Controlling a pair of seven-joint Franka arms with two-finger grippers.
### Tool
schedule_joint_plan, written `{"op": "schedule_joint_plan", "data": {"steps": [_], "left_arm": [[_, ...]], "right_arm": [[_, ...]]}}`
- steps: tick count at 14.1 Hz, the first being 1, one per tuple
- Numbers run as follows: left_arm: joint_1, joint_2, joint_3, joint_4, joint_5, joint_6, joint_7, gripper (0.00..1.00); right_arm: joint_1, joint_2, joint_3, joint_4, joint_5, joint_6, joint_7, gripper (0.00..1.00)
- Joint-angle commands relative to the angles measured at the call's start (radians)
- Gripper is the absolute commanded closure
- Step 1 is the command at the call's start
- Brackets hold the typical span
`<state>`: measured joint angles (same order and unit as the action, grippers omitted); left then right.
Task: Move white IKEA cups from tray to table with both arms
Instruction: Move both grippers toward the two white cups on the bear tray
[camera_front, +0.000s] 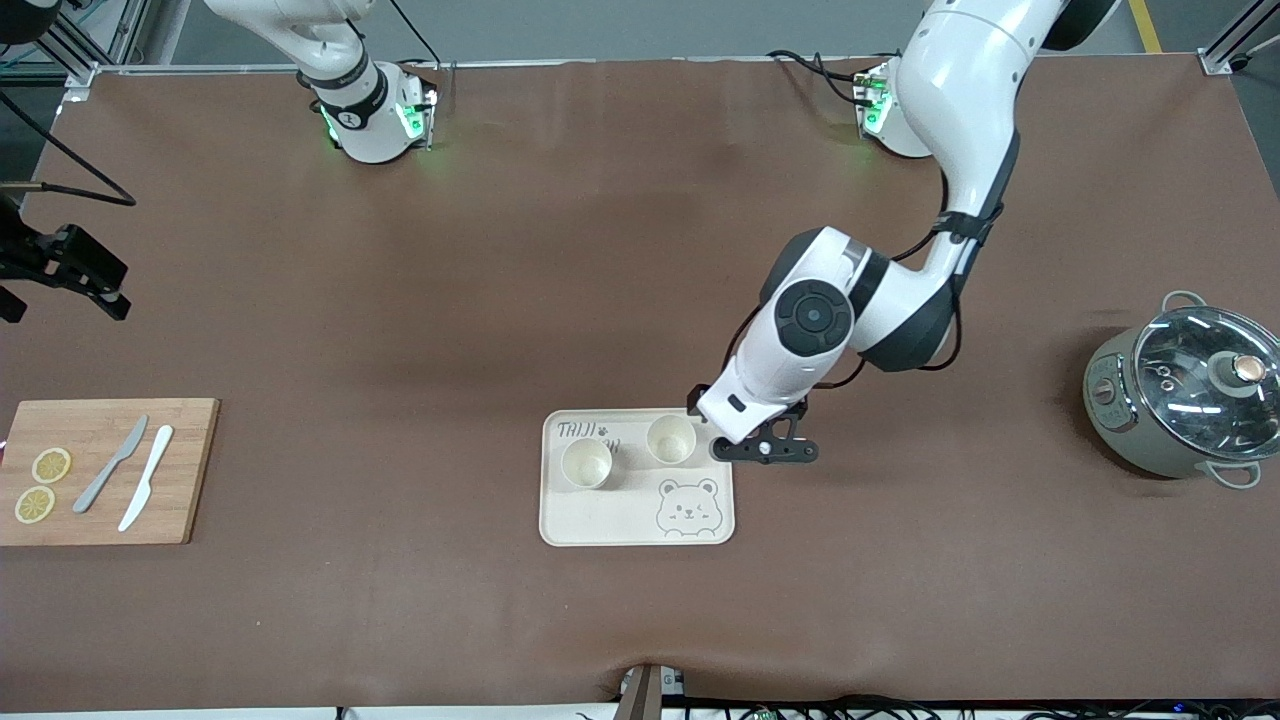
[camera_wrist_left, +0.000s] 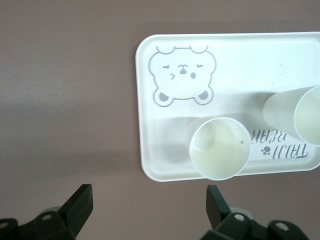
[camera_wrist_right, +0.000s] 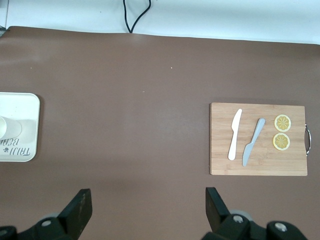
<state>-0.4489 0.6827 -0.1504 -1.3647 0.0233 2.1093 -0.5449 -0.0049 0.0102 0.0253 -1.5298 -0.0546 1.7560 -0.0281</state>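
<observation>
Two white IKEA cups stand upright on a cream tray (camera_front: 640, 520) with a bear drawing. One cup (camera_front: 586, 463) is toward the right arm's end, the other cup (camera_front: 670, 439) beside it toward the left arm's end. My left gripper (camera_front: 765, 450) hangs low over the table just off the tray's edge, next to that second cup. In the left wrist view the left gripper (camera_wrist_left: 148, 195) is open and holds nothing, with the near cup (camera_wrist_left: 220, 148) just ahead of it. My right gripper (camera_wrist_right: 148, 200) is open and empty, high over bare table.
A wooden cutting board (camera_front: 100, 470) with two lemon slices and two knives lies at the right arm's end. A grey pot with a glass lid (camera_front: 1185, 400) stands at the left arm's end. The brown table shows bare between them.
</observation>
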Motion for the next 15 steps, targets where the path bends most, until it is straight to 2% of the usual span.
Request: {"op": "schedule_joint_plan", "data": {"steps": [1, 3, 6, 12, 15], "left_arm": [[-0.028, 0.032, 0.008, 0.03, 0.026, 0.012, -0.03, 0.0], [-0.04, 0.058, 0.008, 0.03, 0.026, 0.072, -0.081, 0.0], [-0.045, 0.096, 0.008, 0.03, 0.027, 0.152, -0.098, 0.0], [-0.059, 0.135, 0.017, 0.029, 0.033, 0.184, -0.089, 0.0], [-0.066, 0.164, 0.014, 0.029, 0.105, 0.189, -0.096, 0.0]], "right_arm": [[0.029, 0.025, -0.001, 0.014, 0.016, -0.007, 0.0, 0.0], [0.081, 0.046, -0.001, 0.016, 0.016, 0.0, 0.028, 0.0], [0.141, 0.118, 0.001, 0.037, 0.016, 0.034, 0.179, 0.0], [0.282, 0.267, 0.001, 0.093, 0.016, 0.117, 0.538, 0.0], [0.324, 0.332, 0.001, 0.093, 0.068, 0.206, 0.647, 0.0]]}}
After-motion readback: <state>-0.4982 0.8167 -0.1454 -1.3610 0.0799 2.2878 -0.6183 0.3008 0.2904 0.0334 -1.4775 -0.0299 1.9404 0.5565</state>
